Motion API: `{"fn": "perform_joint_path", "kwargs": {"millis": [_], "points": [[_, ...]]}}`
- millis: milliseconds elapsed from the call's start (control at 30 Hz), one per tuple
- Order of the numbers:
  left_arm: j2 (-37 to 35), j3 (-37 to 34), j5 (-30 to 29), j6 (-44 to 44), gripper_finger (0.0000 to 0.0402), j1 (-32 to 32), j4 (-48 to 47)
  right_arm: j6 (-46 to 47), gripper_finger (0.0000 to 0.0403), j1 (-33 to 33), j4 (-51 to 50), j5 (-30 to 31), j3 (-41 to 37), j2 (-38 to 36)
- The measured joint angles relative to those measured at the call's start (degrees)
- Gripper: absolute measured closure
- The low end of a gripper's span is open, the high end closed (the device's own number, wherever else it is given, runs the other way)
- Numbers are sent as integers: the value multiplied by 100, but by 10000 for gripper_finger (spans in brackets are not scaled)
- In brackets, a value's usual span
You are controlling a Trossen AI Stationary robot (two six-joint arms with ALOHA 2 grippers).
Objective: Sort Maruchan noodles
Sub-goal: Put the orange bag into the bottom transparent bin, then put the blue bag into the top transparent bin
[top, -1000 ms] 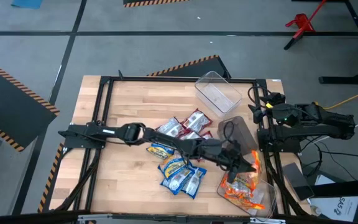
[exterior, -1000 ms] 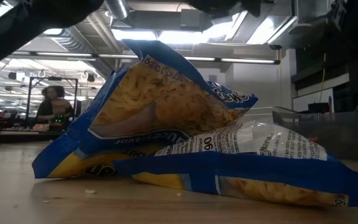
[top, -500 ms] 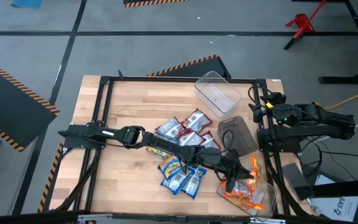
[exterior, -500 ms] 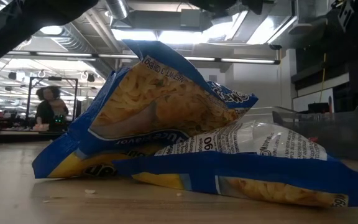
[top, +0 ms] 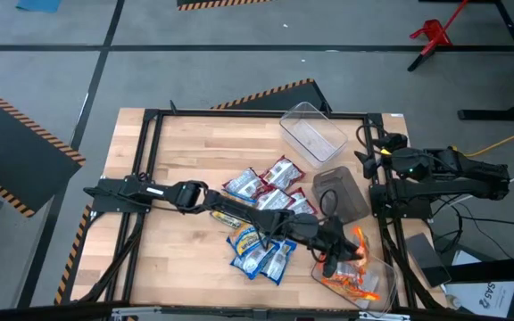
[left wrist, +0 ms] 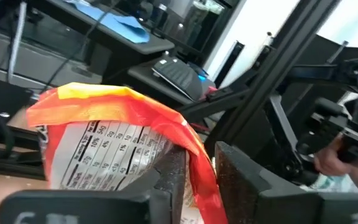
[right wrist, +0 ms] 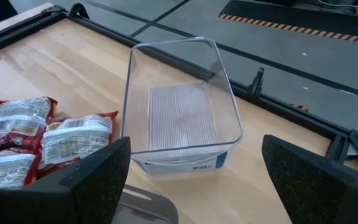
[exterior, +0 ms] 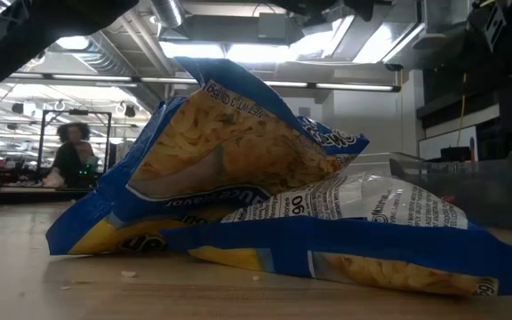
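My left gripper reaches across to the table's near right corner, opening on an orange noodle packet above the clear tub that holds several orange packets. Blue-and-yellow packets lie flat in a loose heap near the table's middle; in the low view they overlap on the wood. Red-and-white packets lie just beyond them. My right gripper waits at the right edge, open, its fingers wide apart in its wrist view. My left gripper is letting go of the orange packet, its folded edge still between the two fingers. The packet is lifted clear, standing on edge over the tub of orange packets, with its printed back turned toward the wrist camera.
A dark grey tub stands between the red packets and the right frame rail. An empty clear tub sits at the far right. Black frame rails run along the table's edges. A person shows far behind the table.
My left gripper has carried the orange packet a short way toward the near edge and down toward the tub of orange packets, and is now opening on it. The packet has tipped a little. The heaps on the table have kept still.
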Motion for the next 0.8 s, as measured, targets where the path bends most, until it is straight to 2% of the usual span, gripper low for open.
{"fn": "perform_joint_path", "kwargs": {"millis": [233,367,500,633,700,800], "points": [[0,0,277,13,293,-40,-7,-85,52,0,45,0,0,0],[0,0,725,75,291,-13,-3,-86,52,0,43,-20,0,0],[-84,-4,1434,-65,293,97,1,-109,52,0,23,-133,0,0],[-270,10,2212,-1089,293,271,-221,-127,52,0,23,-153,0,-2],[-337,6,2791,-1662,293,367,-291,-127,52,0,23,-155,0,0],[-388,0,3434,-1967,294,472,-206,-127,52,0,23,-155,0,0]]}}
